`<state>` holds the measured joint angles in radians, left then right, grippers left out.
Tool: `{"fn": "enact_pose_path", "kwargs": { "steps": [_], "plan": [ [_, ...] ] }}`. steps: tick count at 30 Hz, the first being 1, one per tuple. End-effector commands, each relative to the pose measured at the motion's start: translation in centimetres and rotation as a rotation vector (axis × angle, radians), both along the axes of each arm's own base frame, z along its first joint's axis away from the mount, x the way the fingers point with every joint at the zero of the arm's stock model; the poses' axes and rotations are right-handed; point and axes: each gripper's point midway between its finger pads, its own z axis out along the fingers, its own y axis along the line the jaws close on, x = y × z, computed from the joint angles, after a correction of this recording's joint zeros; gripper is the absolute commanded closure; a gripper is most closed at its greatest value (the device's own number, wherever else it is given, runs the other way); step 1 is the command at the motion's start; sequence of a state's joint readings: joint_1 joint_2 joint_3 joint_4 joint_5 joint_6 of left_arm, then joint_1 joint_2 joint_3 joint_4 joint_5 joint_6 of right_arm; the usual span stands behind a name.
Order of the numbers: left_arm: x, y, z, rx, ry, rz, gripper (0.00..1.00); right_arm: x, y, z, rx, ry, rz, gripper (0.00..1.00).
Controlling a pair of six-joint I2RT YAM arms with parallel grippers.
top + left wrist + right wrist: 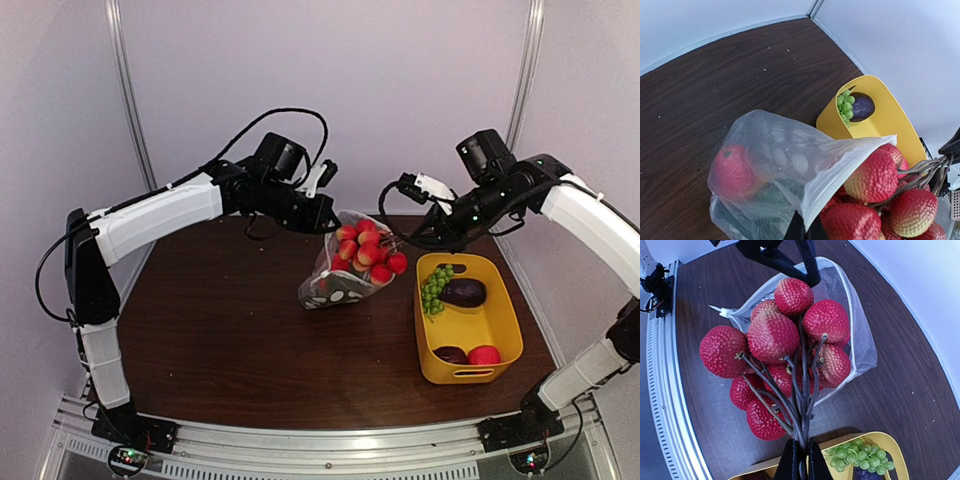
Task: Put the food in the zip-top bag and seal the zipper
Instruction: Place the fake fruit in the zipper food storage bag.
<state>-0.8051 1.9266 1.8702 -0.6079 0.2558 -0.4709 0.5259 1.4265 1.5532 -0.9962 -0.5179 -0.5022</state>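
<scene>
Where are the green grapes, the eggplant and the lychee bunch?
green grapes [432, 289]: top external view, middle of the cluster.
eggplant [464, 292]: top external view, middle of its body.
lychee bunch [772, 337]: right wrist view, large front fruit.

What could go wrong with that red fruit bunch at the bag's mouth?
The red bunch looks nearly as wide as the mouth of the bag, so it may snag the rim. The left gripper pinches only one edge of the floppy bag, which might slip free.
</scene>
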Motion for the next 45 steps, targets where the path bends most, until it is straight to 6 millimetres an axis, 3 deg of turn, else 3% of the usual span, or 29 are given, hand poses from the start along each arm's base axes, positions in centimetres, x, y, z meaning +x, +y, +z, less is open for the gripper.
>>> {"fn": "enact_pose_path", "kwargs": {
  "steps": [1, 5, 15, 20, 28, 34, 39, 42, 45],
  "plan": [
    [-0.4, -0.1, 1.4, -0.047, -0.008, -0.013, 1.0, 2.0, -0.3, -0.4, -0.082, -0.071, -0.082, 1.0],
    [-0.5, -0.3, 1.3, -0.058, 0.001, -0.017, 1.0, 2.1, 0.5, -1.4, -0.127, -0.075, -0.079, 1.0],
    [-0.8, -1.0, 1.3, -0.097, 0.026, -0.035, 1.0, 3.7, 3.2, -0.1, -0.186, -0.174, -0.14, 1.0],
    [-1.0, -1.2, 1.7, -0.11, 0.032, -0.043, 1.0, 2.9, 5.3, -0.7, -0.223, -0.192, -0.095, 1.0],
    [-1.1, -1.2, 3.3, -0.136, 0.011, -0.049, 1.0, 5.6, 3.8, -2.8, -0.448, -0.315, -0.244, 1.0],
    [-1.4, -1.4, 4.0, -0.161, 0.013, -0.064, 1.0, 2.8, 7.3, -3.7, -0.396, -0.269, -0.09, 1.0],
    [-1.8, -1.5, 4.6, -0.182, 0.014, -0.081, 1.0, 3.2, 8.4, -5.8, -0.431, -0.248, -0.077, 1.0],
    [-1.8, -1.0, 5.5, -0.185, -0.011, -0.067, 1.0, 3.9, 7.9, -7.5, -0.492, -0.238, -0.104, 0.97],
    [-1.9, -0.3, 6.4, -0.185, -0.043, -0.052, 1.0, 3.6, 7.1, -7.7, -0.508, -0.226, -0.11, 0.8]
  ]
}}
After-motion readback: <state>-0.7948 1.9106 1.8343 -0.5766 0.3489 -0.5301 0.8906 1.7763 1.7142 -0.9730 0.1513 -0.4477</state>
